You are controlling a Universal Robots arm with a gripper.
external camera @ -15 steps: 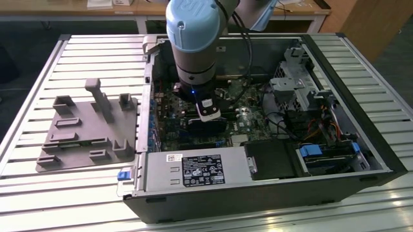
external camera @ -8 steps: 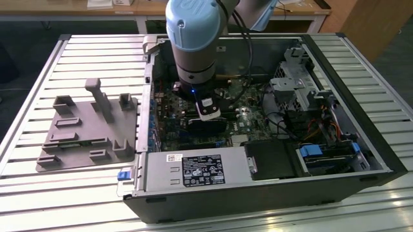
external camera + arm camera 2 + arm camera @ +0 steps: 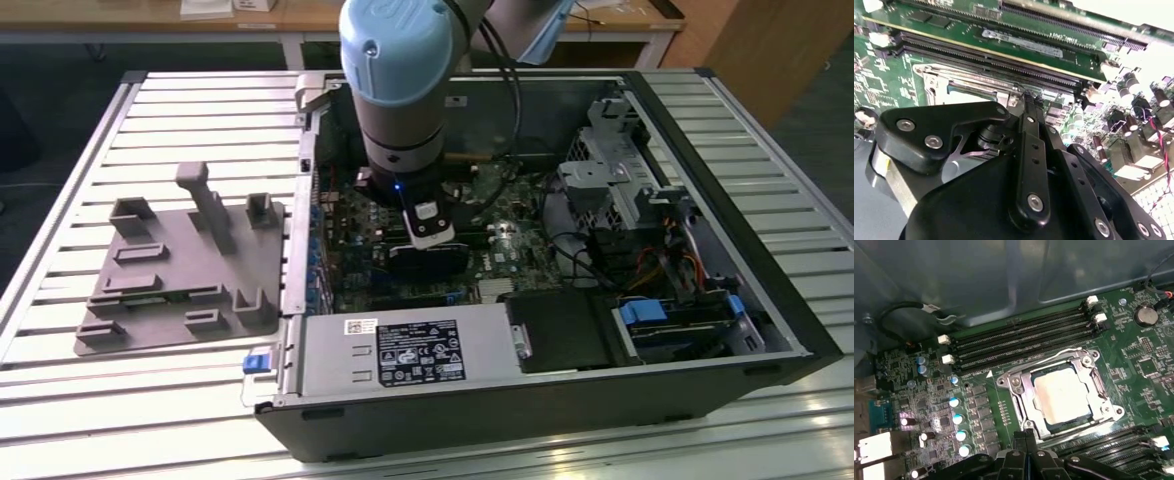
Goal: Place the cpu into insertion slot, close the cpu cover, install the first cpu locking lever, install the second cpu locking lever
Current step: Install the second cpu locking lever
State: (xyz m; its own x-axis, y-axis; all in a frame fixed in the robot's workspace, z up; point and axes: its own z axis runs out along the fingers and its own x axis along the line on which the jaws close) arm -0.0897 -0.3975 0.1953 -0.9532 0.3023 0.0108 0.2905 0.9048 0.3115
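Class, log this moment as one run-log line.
gripper: at socket edge | cpu: seated in insertion slot | cpu cover: closed over cpu | levers: state unclear

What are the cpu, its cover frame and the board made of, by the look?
The square cpu: dull silver-grey metal top, matte sheen. The silvery cpu cover frame: probably stamped steel, bright glints. The green motherboard: likely lacquered fibreglass laminate, glossy.
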